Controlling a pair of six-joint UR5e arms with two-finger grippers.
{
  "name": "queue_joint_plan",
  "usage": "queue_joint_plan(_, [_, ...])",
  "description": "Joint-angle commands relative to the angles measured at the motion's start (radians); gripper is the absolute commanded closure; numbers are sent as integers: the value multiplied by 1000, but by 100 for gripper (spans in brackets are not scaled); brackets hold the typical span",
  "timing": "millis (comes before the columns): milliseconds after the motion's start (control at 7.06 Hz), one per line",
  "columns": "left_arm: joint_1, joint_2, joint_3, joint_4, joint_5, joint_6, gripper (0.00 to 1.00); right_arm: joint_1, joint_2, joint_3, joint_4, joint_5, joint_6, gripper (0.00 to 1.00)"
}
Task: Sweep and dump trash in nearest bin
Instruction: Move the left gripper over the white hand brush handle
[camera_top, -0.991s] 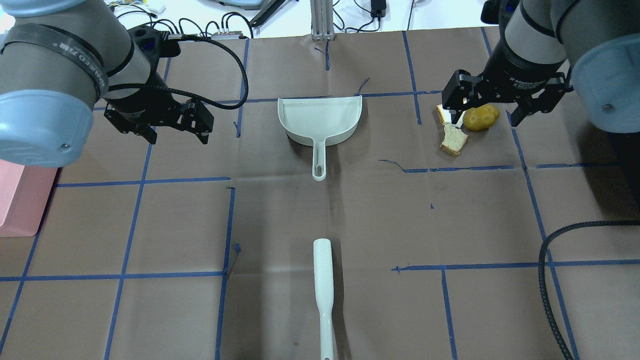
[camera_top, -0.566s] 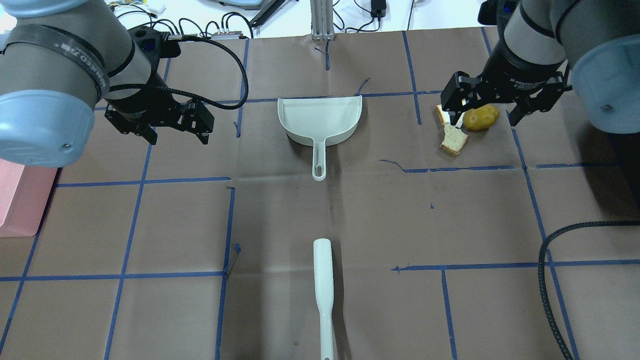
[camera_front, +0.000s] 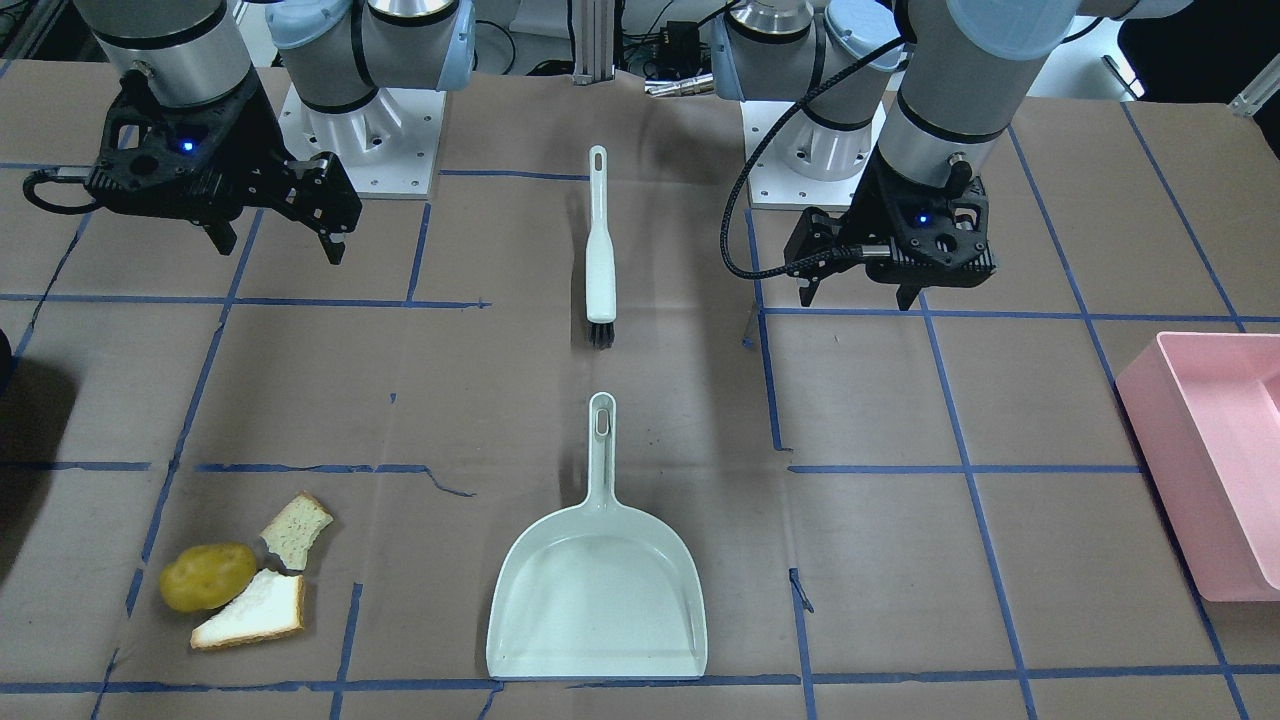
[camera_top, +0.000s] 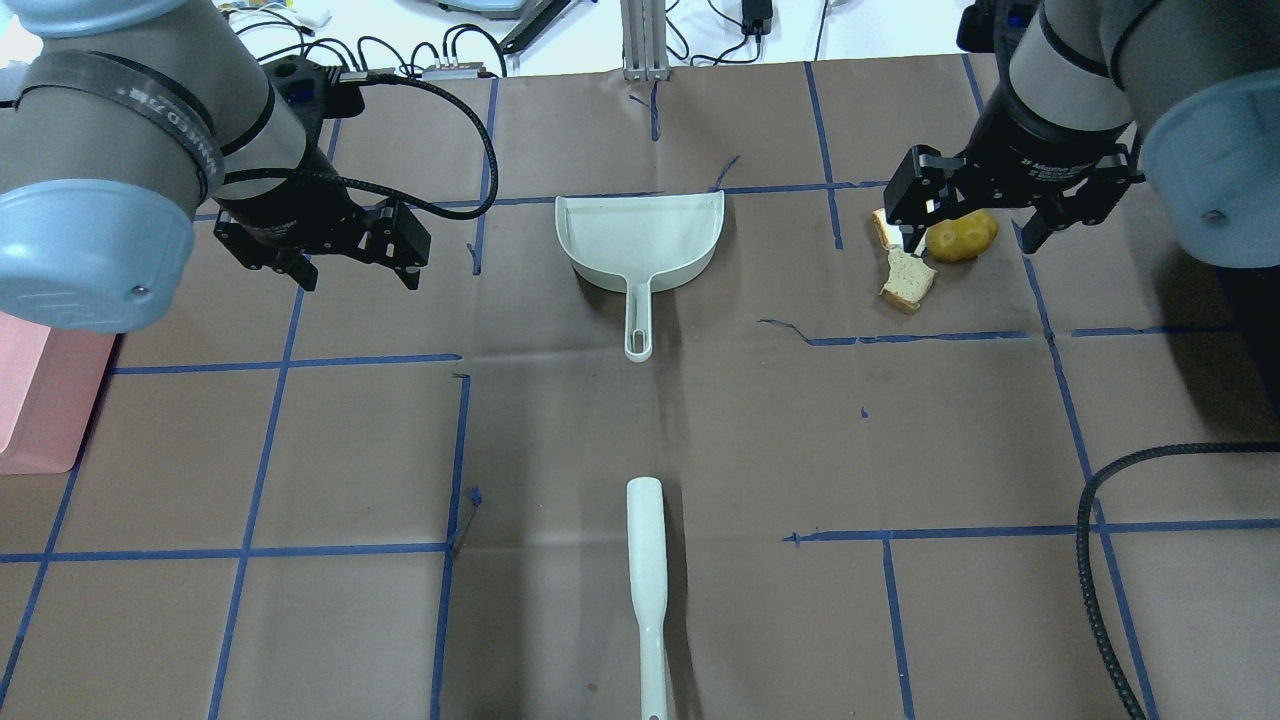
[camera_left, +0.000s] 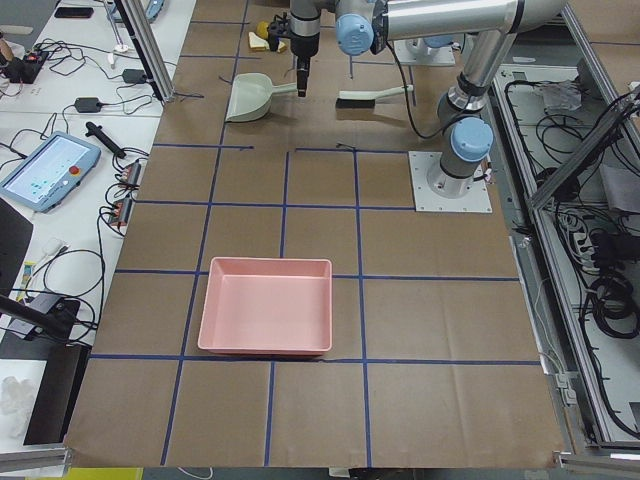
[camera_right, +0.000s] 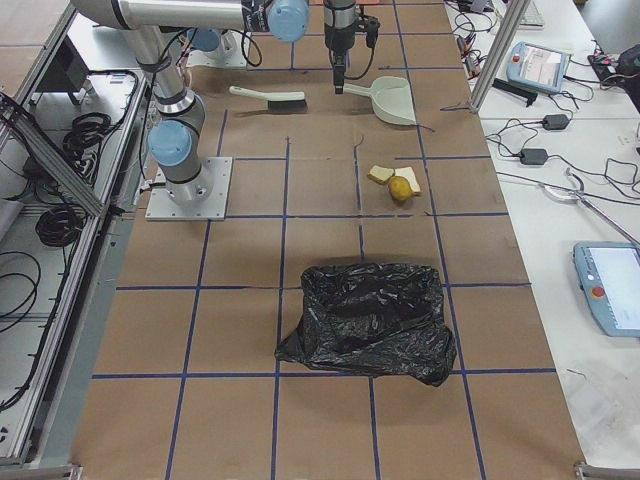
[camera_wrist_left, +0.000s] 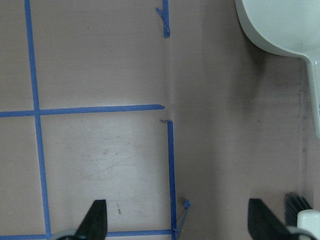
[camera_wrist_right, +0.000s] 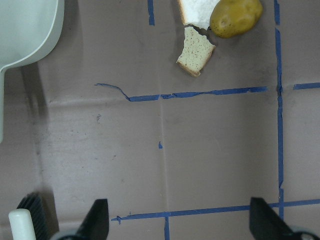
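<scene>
Right now both hands are free: the left gripper (camera_top: 357, 278) hangs above bare brown paper with its jaws spread and nothing between them, and the right gripper (camera_front: 278, 250) is likewise released and empty, high over the right side of the table

Between the two lie the tools. A white-handled hand brush with short black bristles (camera_front: 600, 260) rests nearest the robot, handle toward the base. Just beyond it is a pale grey-green plastic dustpan (camera_front: 597, 600), its handle toward the brush and its open mouth to the far side.

The trash sits at the far right, well apart from the pan: a small yellow-brown potato (camera_front: 207, 576) touching one torn piece of white bread with brown crust (camera_front: 255, 612), with a second crusted bread piece (camera_front: 297, 528) just beside them.

The step in hand looks like fetching the tools. I would:
- take each handle mid-length, jaws across its narrow width, so neither tool twists
- carry the pan right and set its lip flat just beside the pile
- sweep gently, since the potato will probably roll

A black bag-lined bin (camera_right: 365, 320) stands on the right, closer to the trash than the pink tray bin (camera_front: 1210, 460) on the left
</scene>
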Motion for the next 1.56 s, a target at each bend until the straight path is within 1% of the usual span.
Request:
queue_joint_plan(0, [0, -4, -1, 3, 0, 0, 0, 0, 0, 1, 2, 2, -3, 0])
queue_joint_plan(283, [-9, 1, -2, -15, -9, -16, 0, 0, 1, 1, -7, 13, -56, 0])
queue_joint_plan(425, [-65, 8, -13, -14, -52, -99, 0, 0, 1, 1, -7, 13, -56, 0])
queue_joint_plan(708, [-223, 22, -31, 0, -42, -207, 1, -2, 1, 3, -9, 10, -56, 0])
queue_joint_plan(849, [-283, 30, -48, 0, -42, -288, 1, -2, 1, 3, -9, 10, -58, 0])
queue_joint_plan(991, [-316, 39, -68, 0, -43, -318, 1, -2, 3, 3, -10, 10, -58, 0])
queue_joint_plan(1133, [-348, 59, -106, 2, -43, -342, 3, -2, 1, 3, -10, 10, -58, 0])
queue_joint_plan(1274, [-382, 95, -156, 5, -43, -423, 4, -2, 3, 3, -10, 10, -58, 0])
queue_joint_plan(1416, [-417, 108, -196, 26, -43, -459, 5, -2, 3, 3, -9, 7, -59, 0])
